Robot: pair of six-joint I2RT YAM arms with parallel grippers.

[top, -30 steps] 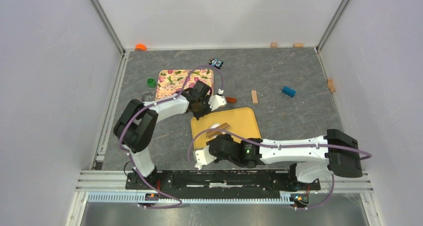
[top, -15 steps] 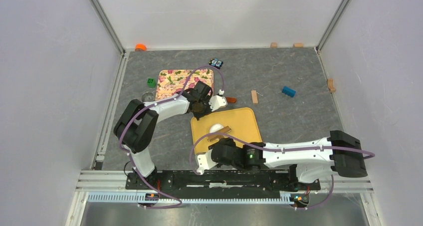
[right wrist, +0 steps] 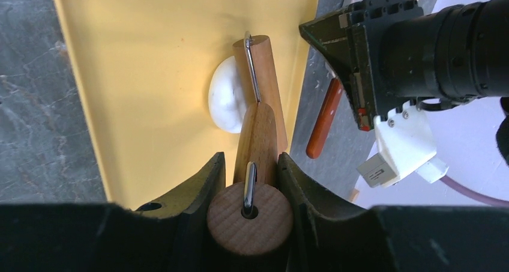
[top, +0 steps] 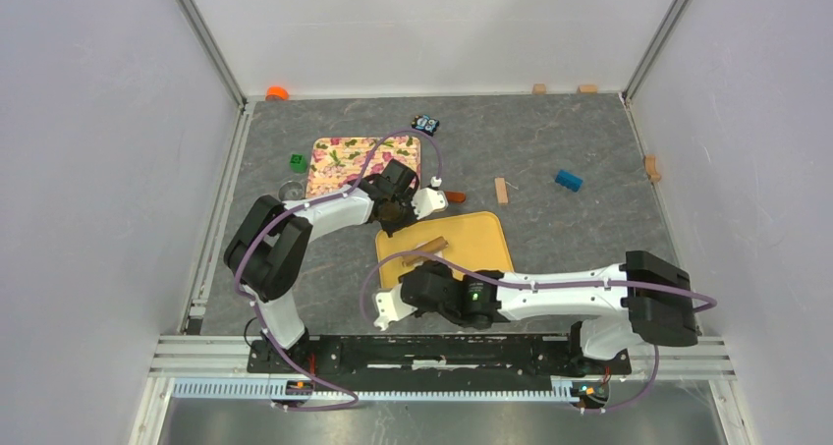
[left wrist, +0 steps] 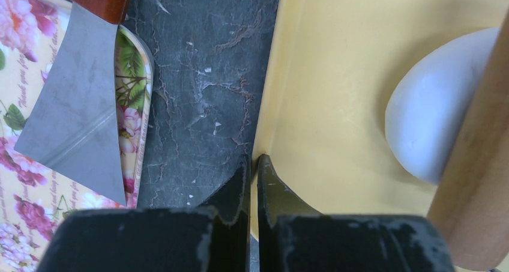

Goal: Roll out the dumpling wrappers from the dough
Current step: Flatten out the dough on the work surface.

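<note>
A smooth domed lump of white dough (right wrist: 223,104) lies on the yellow board (top: 472,244), also in the left wrist view (left wrist: 429,113). No thin flat wrapper is in view. My right gripper (right wrist: 250,161) is shut on the handle of a wooden rolling pin (right wrist: 262,86), whose roller rests against the dough. In the top view the roller (top: 424,248) covers the dough, with my right gripper (top: 429,273) just near of it. My left gripper (left wrist: 252,161) is shut on the board's far-left edge, as the top view (top: 391,214) also shows.
A floral tray (top: 344,165) lies behind the board, with a metal scraper (left wrist: 72,122) resting on it. A clear cup (top: 291,190), a green piece (top: 297,160), a blue block (top: 568,180) and wooden blocks (top: 501,190) lie around.
My right gripper has pushed the rolling pin away from me, onto the dough, which showed beyond the roller before. The left gripper has stayed on the board's edge.
</note>
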